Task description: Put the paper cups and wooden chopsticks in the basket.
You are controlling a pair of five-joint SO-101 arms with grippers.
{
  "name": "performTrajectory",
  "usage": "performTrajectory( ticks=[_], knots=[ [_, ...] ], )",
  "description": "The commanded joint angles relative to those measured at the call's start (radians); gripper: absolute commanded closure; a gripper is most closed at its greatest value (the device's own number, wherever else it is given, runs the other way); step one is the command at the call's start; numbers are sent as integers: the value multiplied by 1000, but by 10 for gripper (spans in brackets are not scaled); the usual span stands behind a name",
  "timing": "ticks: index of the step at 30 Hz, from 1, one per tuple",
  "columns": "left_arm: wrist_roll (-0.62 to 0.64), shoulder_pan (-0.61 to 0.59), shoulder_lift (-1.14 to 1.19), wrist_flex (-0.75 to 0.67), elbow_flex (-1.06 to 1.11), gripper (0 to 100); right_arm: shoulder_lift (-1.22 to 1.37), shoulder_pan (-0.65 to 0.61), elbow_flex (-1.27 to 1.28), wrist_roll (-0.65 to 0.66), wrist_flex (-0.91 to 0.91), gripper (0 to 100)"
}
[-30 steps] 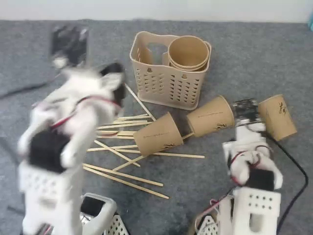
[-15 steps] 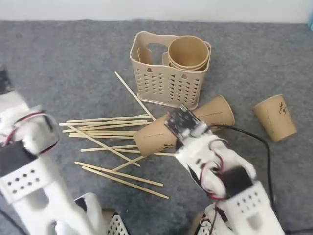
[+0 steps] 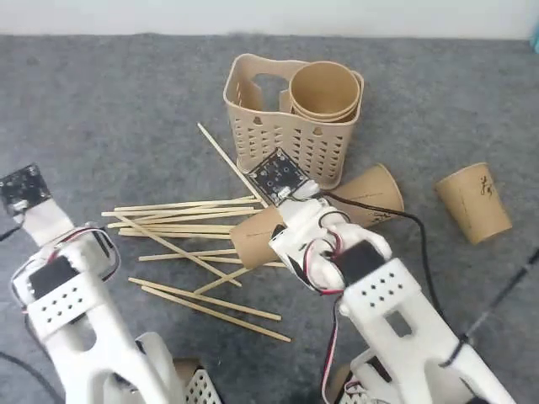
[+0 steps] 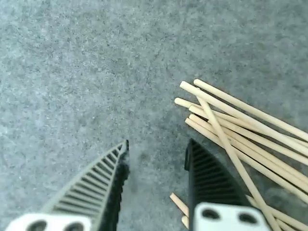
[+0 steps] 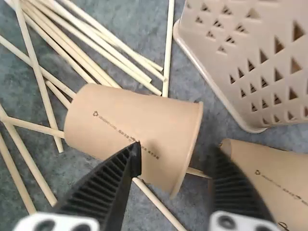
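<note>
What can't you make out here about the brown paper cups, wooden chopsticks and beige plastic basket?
High view: the right arm covers the mouth of the lying brown paper cup.
High view: stacked cups in the beige plastic basket; the outer cup hides their number.
Left wrist view: wooden chopsticks run off the edge.

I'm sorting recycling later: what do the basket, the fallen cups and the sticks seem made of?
Basket: likely moulded beige plastic, smooth, with regular triangular cut-outs. Cups: matte brown paper, thin rolled rim. Chopsticks: pale bare wood apparently, unvarnished, no sheen.
</note>
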Motion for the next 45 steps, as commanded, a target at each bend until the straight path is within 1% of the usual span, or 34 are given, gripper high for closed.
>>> performTrajectory(
  ticks=[1,6,8,11,15,17,20,24,25,27,31,33,35,39,45],
  knots=[
    [-5,-2,-18,-43,1,815,25,2,-55,5,-41,714],
    [-5,-2,-17,-48,2,815,53,76,-51,12,-64,714],
    [-5,-2,-15,-48,2,815,70,85,-49,12,-68,714],
    [-5,-2,-15,-48,2,815,110,76,-49,9,-76,714],
    [-5,-2,-14,-49,2,815,171,22,-51,9,-96,716],
    [-5,-2,-14,-49,2,815,194,-24,-51,9,-99,742],
    [-5,-2,-12,-49,4,815,214,-90,-51,9,-114,834],
    [-5,-2,-12,-49,4,815,214,-107,-51,12,-139,978],
    [-5,0,-12,-49,4,815,214,-107,-51,14,-143,997],
    [-5,2,-17,-66,18,815,213,-107,-52,18,-142,981],
    [-5,28,-18,-107,47,815,209,-110,-58,23,-142,990],
    [-5,31,-18,-109,47,815,189,-110,-68,64,-127,990],
    [-5,31,-18,-112,48,815,143,-110,-83,110,-81,990],
    [-5,31,-18,-114,48,815,12,-110,-164,186,74,990],
    [-5,32,-18,-114,50,815,-90,-110,-436,287,352,991]
  ],
)
